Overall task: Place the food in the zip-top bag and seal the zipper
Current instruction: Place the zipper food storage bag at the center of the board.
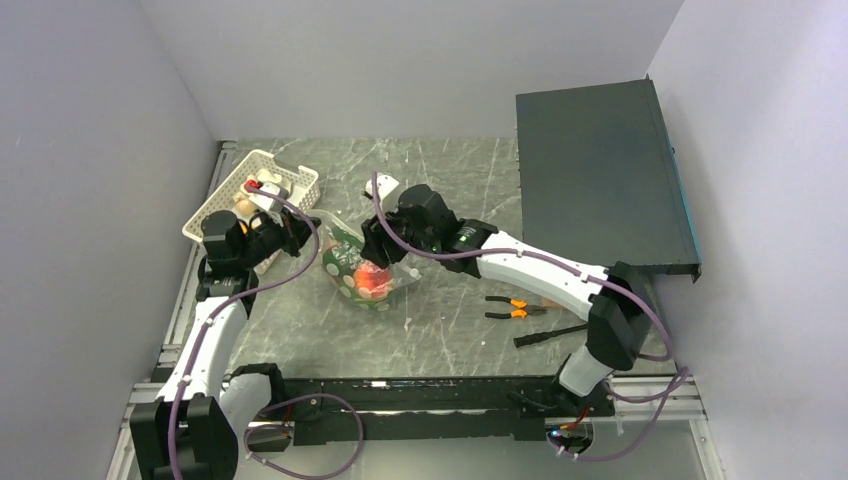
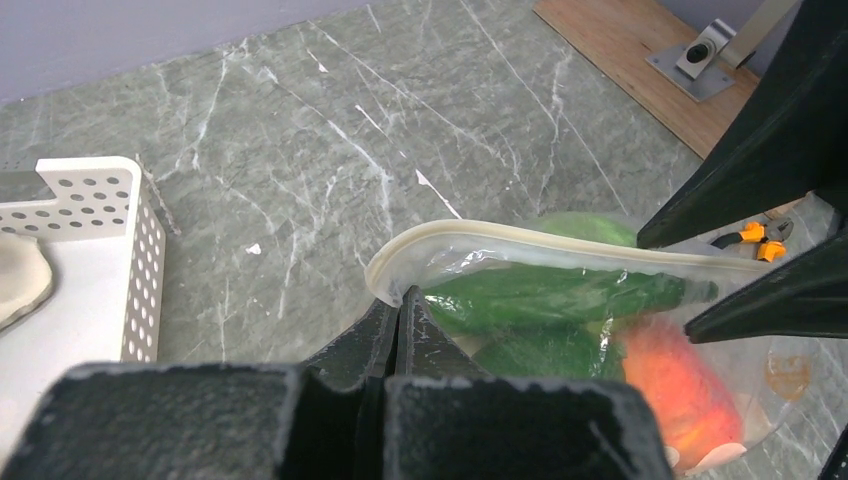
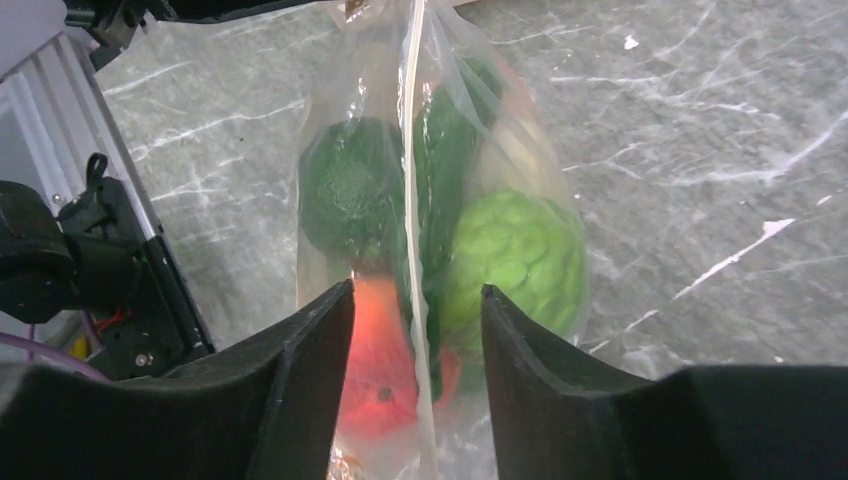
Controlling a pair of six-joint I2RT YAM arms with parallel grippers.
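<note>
The left pincer [image 2: 400,312] is clamped on one end of the bag's [image 2: 600,300] zipper [image 2: 520,242]. The right pincer [image 3: 415,300] stands open around the zipper. The food [image 3: 510,255] is inside the bag, over the desk [image 3: 700,150]. Sealing looks next: the right pincer should pinch and slide along.

Clear zip-top bag [image 3: 440,150], green lettuce [image 3: 510,255], red-orange fruit [image 3: 385,360], white perforated basket [image 2: 140,250], grey veined table [image 2: 300,130]

Even, soft overhead light; wrist views blur at near edges.
</note>
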